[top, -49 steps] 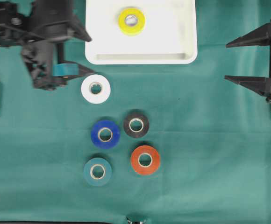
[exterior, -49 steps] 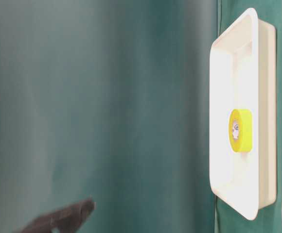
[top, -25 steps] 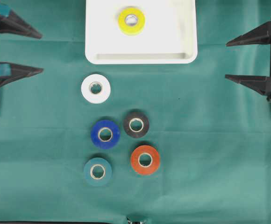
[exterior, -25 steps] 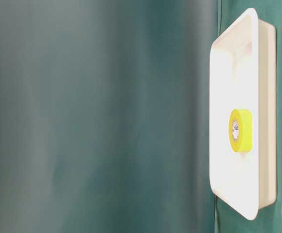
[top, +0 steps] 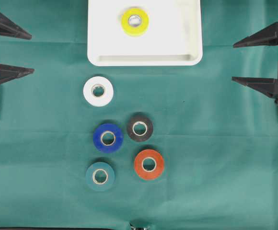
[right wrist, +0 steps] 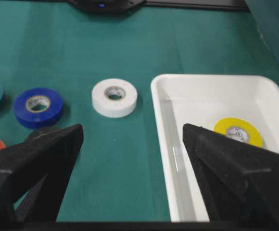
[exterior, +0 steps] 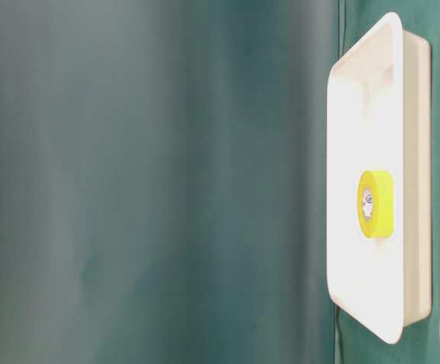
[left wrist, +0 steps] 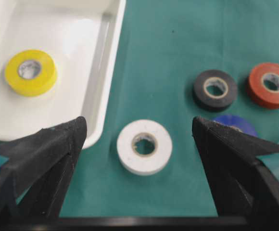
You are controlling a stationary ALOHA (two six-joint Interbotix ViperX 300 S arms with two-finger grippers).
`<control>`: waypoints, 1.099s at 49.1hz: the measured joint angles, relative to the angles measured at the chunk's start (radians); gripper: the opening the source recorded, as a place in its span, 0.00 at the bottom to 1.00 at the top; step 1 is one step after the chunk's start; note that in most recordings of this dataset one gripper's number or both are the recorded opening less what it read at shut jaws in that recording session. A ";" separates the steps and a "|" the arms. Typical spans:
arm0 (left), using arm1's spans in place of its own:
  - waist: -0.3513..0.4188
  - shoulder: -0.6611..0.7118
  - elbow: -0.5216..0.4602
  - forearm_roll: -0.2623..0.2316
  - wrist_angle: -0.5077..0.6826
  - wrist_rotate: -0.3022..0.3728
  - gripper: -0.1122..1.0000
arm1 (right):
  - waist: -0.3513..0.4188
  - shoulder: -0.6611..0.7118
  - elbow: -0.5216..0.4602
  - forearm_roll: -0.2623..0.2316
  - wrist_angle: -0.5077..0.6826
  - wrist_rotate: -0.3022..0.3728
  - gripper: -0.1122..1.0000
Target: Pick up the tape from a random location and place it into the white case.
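The left hand has pulled back to the left edge, wide apart and empty. The round yellow tape roll now lies in the shallow white plastic case; five rolls wait.

A green cloth covers the whole surface — soft creases and faint folds run across it, paler where the light falls from above. In the table-level view a dark green curtain fills the left and middle of the picture, hanging in broad, blurred folds with a lighter band toward its left. At the far edge in the right wrist view a black housing with a small blue light sits on the cloth — beside it a dark rail runs to the right.
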State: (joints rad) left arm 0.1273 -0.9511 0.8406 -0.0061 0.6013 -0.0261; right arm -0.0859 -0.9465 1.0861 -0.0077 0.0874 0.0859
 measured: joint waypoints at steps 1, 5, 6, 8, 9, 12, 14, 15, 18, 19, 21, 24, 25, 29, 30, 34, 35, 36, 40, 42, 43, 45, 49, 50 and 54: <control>0.000 0.000 0.002 0.000 -0.002 0.000 0.99 | 0.000 0.002 0.000 0.000 0.002 -0.002 0.93; 0.000 -0.002 0.002 0.002 -0.012 0.000 0.99 | 0.006 0.002 0.000 0.000 0.005 0.000 0.93; 0.000 -0.002 0.002 0.002 -0.015 0.000 0.99 | 0.009 0.002 0.000 0.000 0.006 0.000 0.93; 0.000 -0.003 0.003 0.000 -0.025 0.000 0.99 | 0.018 0.002 0.000 0.000 0.009 -0.002 0.93; 0.000 -0.003 0.006 0.000 -0.032 0.000 0.99 | 0.023 0.002 0.000 0.000 0.009 0.000 0.93; 0.000 -0.003 0.012 -0.002 -0.051 0.000 0.99 | 0.040 0.002 0.000 0.000 0.011 0.000 0.93; -0.002 -0.005 0.020 -0.002 -0.071 0.000 0.99 | 0.052 0.000 0.000 0.000 0.011 0.000 0.93; 0.000 -0.005 0.026 -0.002 -0.078 0.000 0.99 | 0.058 0.000 0.000 0.000 0.011 0.000 0.93; -0.006 -0.005 0.041 -0.003 -0.107 0.000 0.99 | 0.078 0.002 0.000 0.000 0.012 -0.002 0.93; -0.008 -0.005 0.044 -0.003 -0.115 0.000 0.99 | 0.086 0.002 -0.002 0.000 0.011 0.000 0.93; -0.014 -0.008 0.052 -0.003 -0.127 0.000 0.99 | 0.100 0.002 0.000 0.000 0.011 0.002 0.93; -0.023 -0.012 0.061 -0.003 -0.141 0.000 0.99 | 0.123 0.002 0.000 0.000 0.011 0.002 0.93; -0.026 -0.015 0.064 -0.003 -0.144 0.000 0.99 | 0.130 0.002 0.000 0.000 0.011 0.002 0.93; -0.032 -0.029 0.072 -0.003 -0.149 0.000 0.99 | 0.158 0.005 0.000 0.002 0.014 0.002 0.93; -0.032 -0.032 0.074 -0.005 -0.150 0.000 0.99 | 0.167 0.005 0.000 0.000 0.014 0.002 0.93; -0.032 -0.044 0.077 -0.005 -0.152 -0.002 0.99 | 0.195 0.009 0.000 0.000 0.017 0.000 0.93; -0.032 -0.048 0.078 -0.005 -0.152 0.000 0.99 | 0.201 0.011 0.000 0.000 0.017 0.000 0.93; -0.032 -0.049 0.078 -0.003 -0.152 0.000 0.99 | 0.207 0.011 0.000 0.002 0.018 0.002 0.93; -0.032 -0.057 0.078 -0.003 -0.152 -0.002 0.99 | 0.232 0.012 0.000 0.000 0.018 0.000 0.93; -0.032 -0.057 0.078 -0.005 -0.152 -0.002 0.99 | 0.239 0.014 0.000 0.000 0.020 0.002 0.93; -0.032 -0.058 0.078 -0.005 -0.152 0.000 0.99 | 0.244 0.015 0.000 0.002 0.020 0.002 0.93; -0.032 -0.058 0.080 -0.003 -0.152 -0.002 0.99 | 0.249 0.015 0.000 0.002 0.021 0.000 0.93; -0.032 -0.058 0.080 -0.003 -0.152 0.000 0.99 | 0.256 0.017 0.000 0.002 0.026 0.000 0.93; -0.032 -0.058 0.080 -0.005 -0.152 0.000 0.99 | 0.256 0.017 0.000 0.000 0.026 0.000 0.93; -0.032 -0.058 0.080 -0.003 -0.152 0.000 0.99 | 0.256 0.017 0.000 0.000 0.026 0.002 0.93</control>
State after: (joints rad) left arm 0.0951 -1.0094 0.9204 -0.0092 0.4495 -0.0261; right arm 0.1703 -0.9296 1.0861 -0.0077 0.1135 0.0874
